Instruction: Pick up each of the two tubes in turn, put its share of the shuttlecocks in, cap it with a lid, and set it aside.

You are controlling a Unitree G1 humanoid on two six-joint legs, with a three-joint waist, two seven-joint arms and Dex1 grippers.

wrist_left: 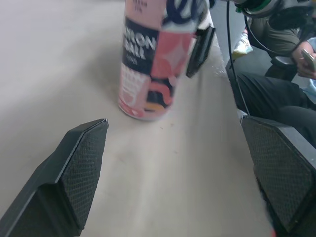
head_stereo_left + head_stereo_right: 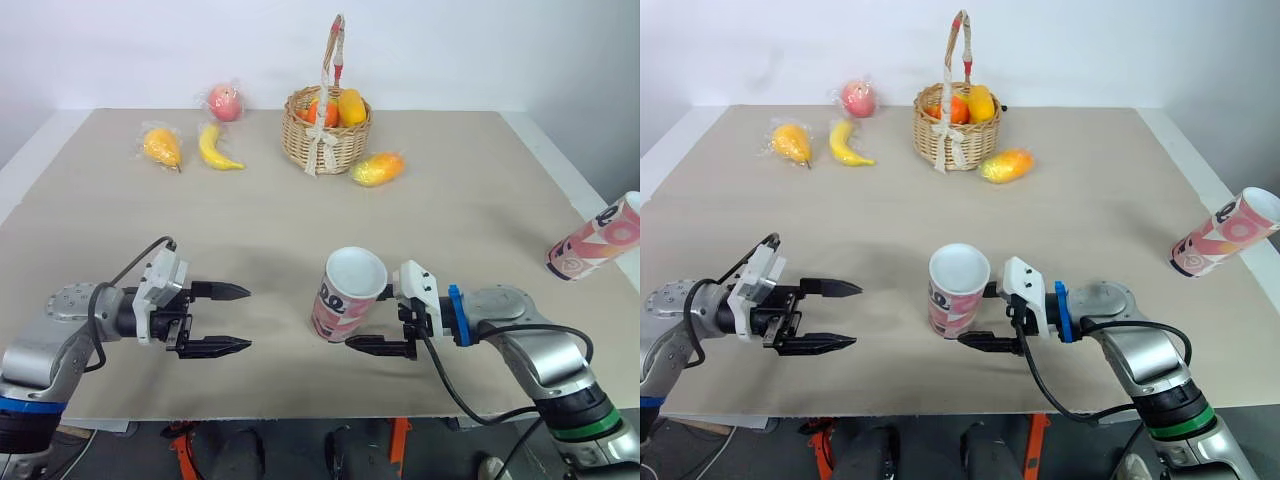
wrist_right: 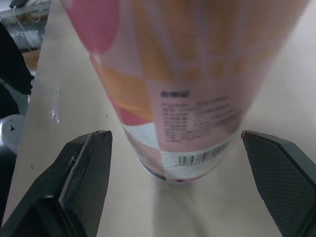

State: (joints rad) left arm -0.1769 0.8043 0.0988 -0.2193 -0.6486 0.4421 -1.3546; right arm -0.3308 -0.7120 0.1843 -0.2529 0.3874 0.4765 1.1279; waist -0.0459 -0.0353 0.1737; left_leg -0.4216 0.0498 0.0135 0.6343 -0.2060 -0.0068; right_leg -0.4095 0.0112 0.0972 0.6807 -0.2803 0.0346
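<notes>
The right gripper point(image 3: 174, 136) is holding its jaws spread around the upright shuttlecock tube point(image 2: 345, 300), maybe not touching. The left gripper point(image 2: 245, 318), jaws spread, is hovering at the tube's nine o'clock.

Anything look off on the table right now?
No. One tube stands upright at the right edge of the table. The other tube looks fine, standing inside the open right claw, not gripped.
</notes>
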